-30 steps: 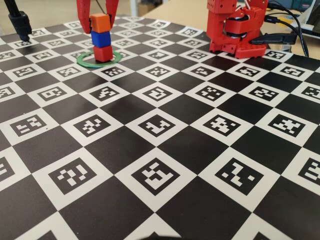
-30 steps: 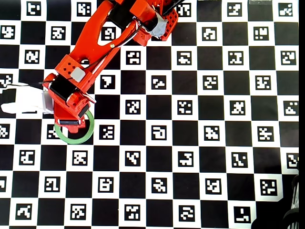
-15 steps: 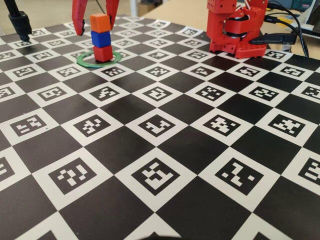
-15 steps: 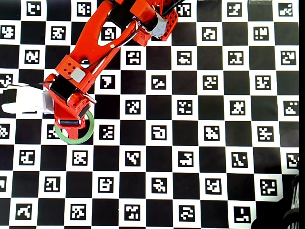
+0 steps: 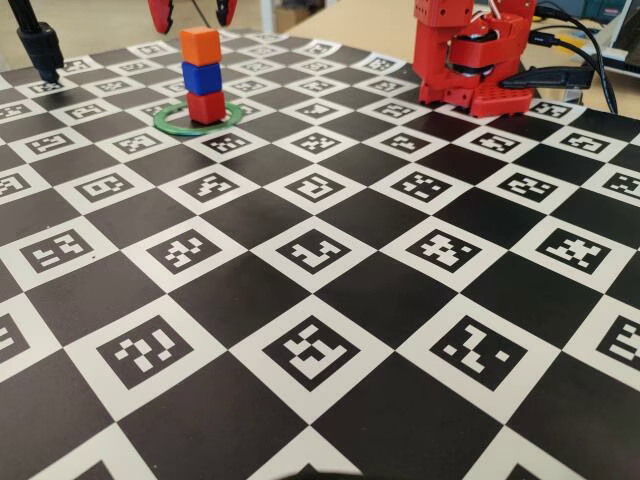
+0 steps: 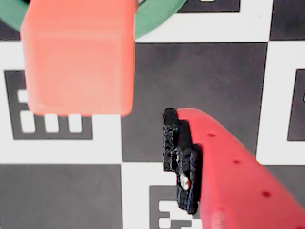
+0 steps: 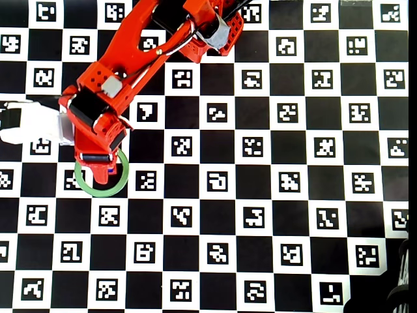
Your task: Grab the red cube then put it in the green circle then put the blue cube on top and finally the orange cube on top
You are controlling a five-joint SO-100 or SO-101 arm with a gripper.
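The red two-finger gripper (image 5: 193, 10) is hanging right above the stack with its fingers spread apart and nothing between them; in the fixed view only the 2 fingertips poke in at the top edge, 1 on each side of the tower and clear above it. The wrist view shows 1 red finger with its black pad (image 6: 180, 162) off to the right of the small bright orange plastic cube (image 6: 78, 55), with a gap of board between them, so no contact there. That orange cube (image 5: 200, 46) sits on top of the small royal-blue plastic cube (image 5: 203, 78), which sits on the small deep red plastic cube (image 5: 207, 106), and the red one stands inside the thin flat green ring (image 5: 175, 124), all 3 stacked fairly straight. The tower is in the far left part of the black-and-white checkered marker board (image 5: 330, 300) in the fixed view, near its left edge in the overhead view, where the arm covers most of it and only the green ring (image 7: 98, 191) shows well. So the stack lies straight down from the hand, tall axis vertical. Looks to me like the job's basically done, and what's left is pulling away straight up or back without clipping the orange cube.
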